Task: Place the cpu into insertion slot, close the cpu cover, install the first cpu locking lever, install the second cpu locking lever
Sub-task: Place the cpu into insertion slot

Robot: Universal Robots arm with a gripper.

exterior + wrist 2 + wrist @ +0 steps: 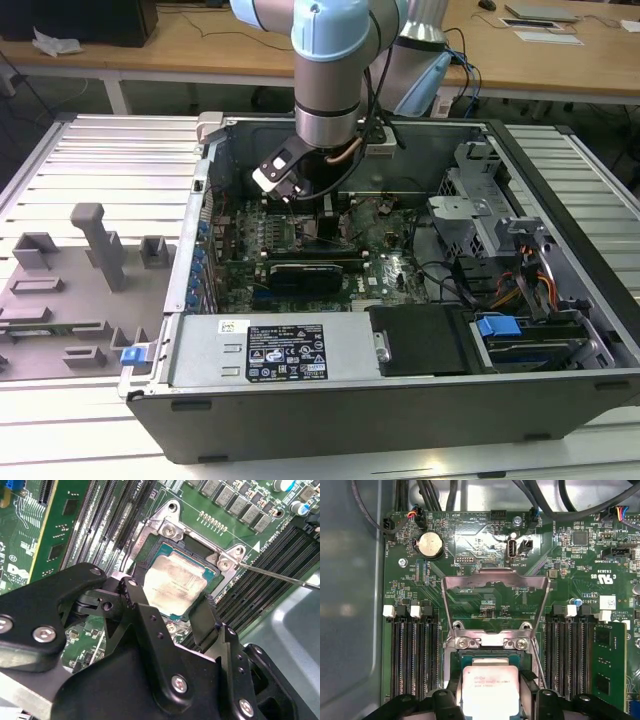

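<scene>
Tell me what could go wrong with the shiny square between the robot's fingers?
The end effector is open around the cpu right at the insertion slot. If it goes in crooked, the slot's contacts might bend. The cpu cover stands open close by and could get bumped. The thin locking lever beside the slot might snag the end effector.

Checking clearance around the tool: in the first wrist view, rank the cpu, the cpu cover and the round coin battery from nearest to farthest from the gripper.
1. cpu, between the open fingers of the gripper.
2. cpu cover, raised open just beyond the chip.
3. coin battery, farther out on the board, past the cover.
</scene>
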